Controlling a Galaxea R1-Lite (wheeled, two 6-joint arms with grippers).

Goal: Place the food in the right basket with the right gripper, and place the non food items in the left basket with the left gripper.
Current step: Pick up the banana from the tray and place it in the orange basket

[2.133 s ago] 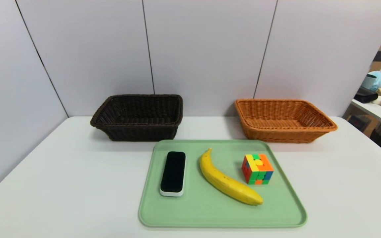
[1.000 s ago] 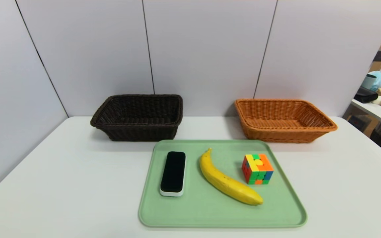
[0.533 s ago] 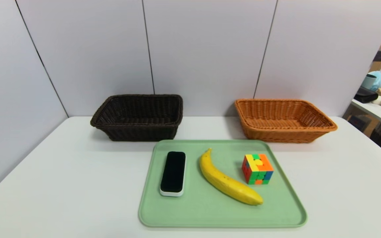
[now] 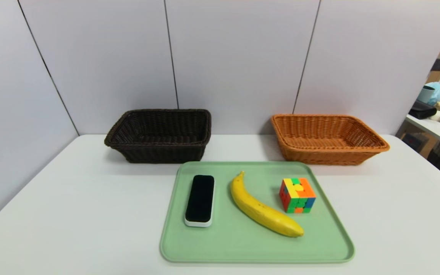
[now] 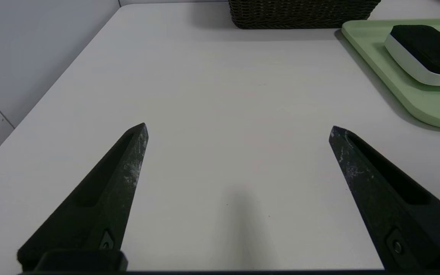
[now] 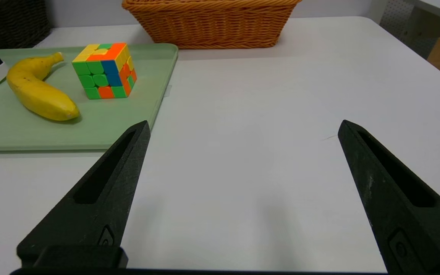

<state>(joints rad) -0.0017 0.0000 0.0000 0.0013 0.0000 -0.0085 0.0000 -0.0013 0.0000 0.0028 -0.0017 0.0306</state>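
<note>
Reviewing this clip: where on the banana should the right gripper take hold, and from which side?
Best guess: grip the banana at its thick middle, coming from above with the jaws across its width. It lies flat on the green tray, curving diagonally, clear of the puzzle cube. The right gripper is open beside the tray.

table [image 4: 71,214] lying bare around tray [image 4: 243,248] | slab [image 4: 199,198], banana [image 4: 262,210], cube [image 4: 297,194] sitting apart | baskets' [image 4: 159,135] tops standing unobstructed
</note>
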